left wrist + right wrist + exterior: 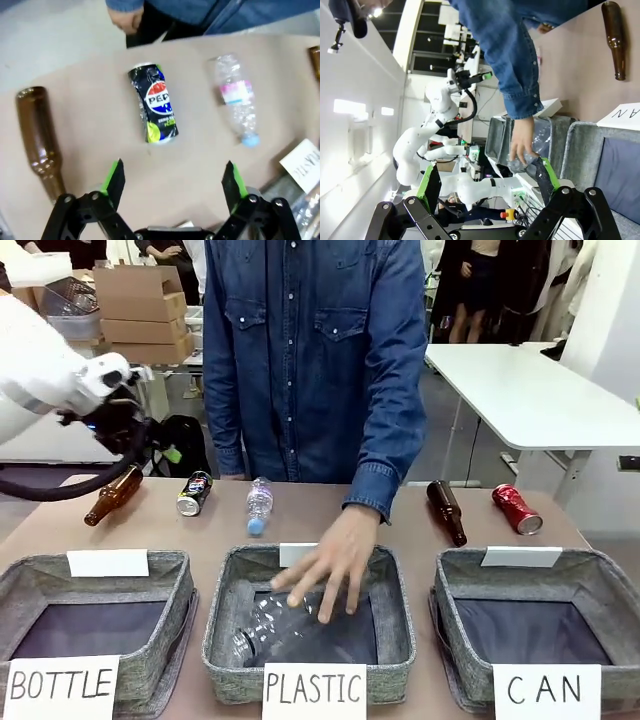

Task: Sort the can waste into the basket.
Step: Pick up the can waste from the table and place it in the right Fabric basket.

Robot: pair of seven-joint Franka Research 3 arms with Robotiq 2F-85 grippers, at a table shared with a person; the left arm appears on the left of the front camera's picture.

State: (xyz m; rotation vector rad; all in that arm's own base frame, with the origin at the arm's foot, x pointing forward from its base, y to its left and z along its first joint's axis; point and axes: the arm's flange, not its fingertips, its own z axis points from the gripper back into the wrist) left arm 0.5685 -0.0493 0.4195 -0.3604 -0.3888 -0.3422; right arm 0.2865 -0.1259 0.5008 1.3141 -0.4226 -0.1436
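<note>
Table, two cans out, both lying on their sides.

Black can [194, 494]: on the robot's left part of the table, between a brown bottle [112, 496] and a clear plastic bottle [259, 505], touching neither. Its long axis runs roughly far-to-near, leaning a little, with a silver end toward the robot's side. In the left wrist view the black can [155, 111] lies lengthwise ahead of the left fingers [114, 179]. These are spread wide, hold nothing and are apart from the can.

Red can [516, 509]: dented, on the right part of the table, just beyond the far rim of the CAN basket [590, 568] and right of a second brown bottle [447, 511]. Its long axis is diagonal, with the silver end pointing near-right.

Right fingers [427, 182]: wide apart, nothing between them, off the table.

Person's hand [330, 575]: reaches down into the PLASTIC basket [225, 580], over a crushed clear bottle.
</note>
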